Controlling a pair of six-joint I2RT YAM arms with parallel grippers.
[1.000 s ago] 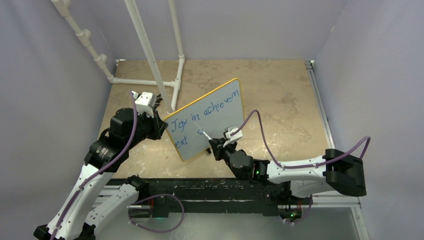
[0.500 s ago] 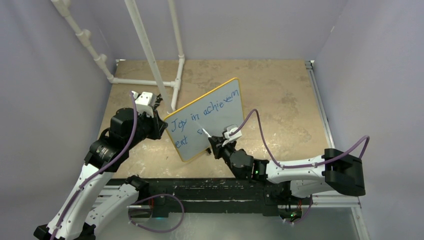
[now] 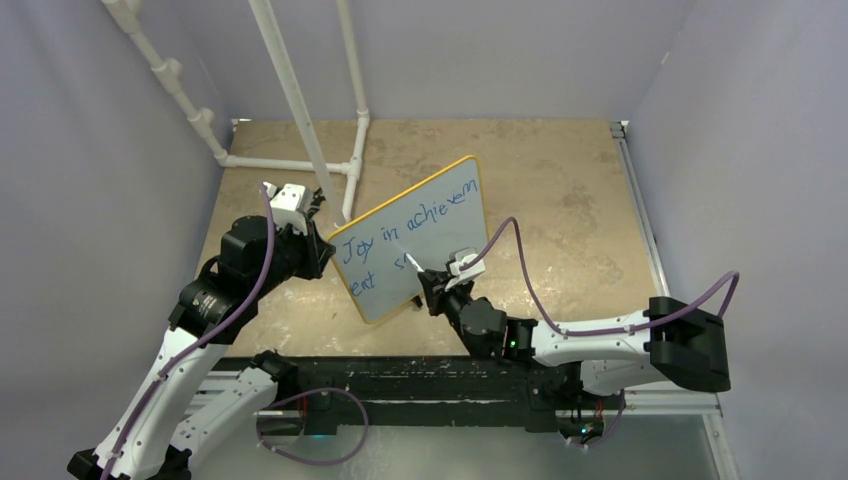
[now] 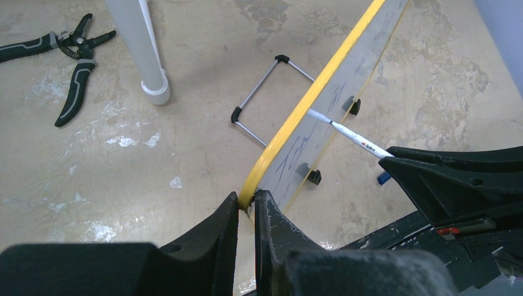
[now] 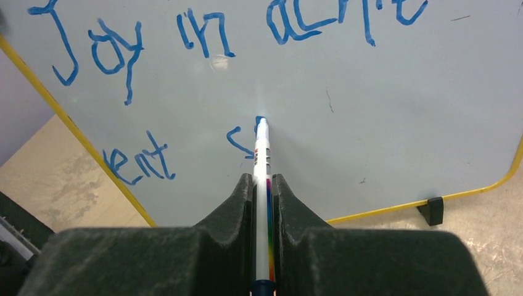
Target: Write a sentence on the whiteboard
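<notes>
The whiteboard (image 3: 452,232), white with a yellow rim, stands tilted at the table's middle. My left gripper (image 3: 322,252) (image 4: 247,200) is shut on its left rim corner. The sentence (image 3: 405,222) in blue reads "Joy in achiev.." on top (image 5: 203,37) and "ent s" below (image 5: 139,165). My right gripper (image 3: 432,290) (image 5: 263,180) is shut on a white marker (image 5: 262,151) with a rainbow stripe. The marker's blue tip touches the board just right of the "s", at a short fresh stroke. The left wrist view shows the marker (image 4: 353,137) meeting the board edge-on.
A white pipe frame (image 3: 300,110) rises behind the board, one post (image 4: 143,49) close to it. Black pliers (image 4: 68,58) lie on the table beyond that post. A wire stand (image 4: 264,92) sits behind the board. A black foot (image 5: 433,209) clips the lower rim. Purple walls enclose the table.
The right gripper and marker have crept slightly up and right along the second line past the "s". The left gripper and the board have stayed still.
</notes>
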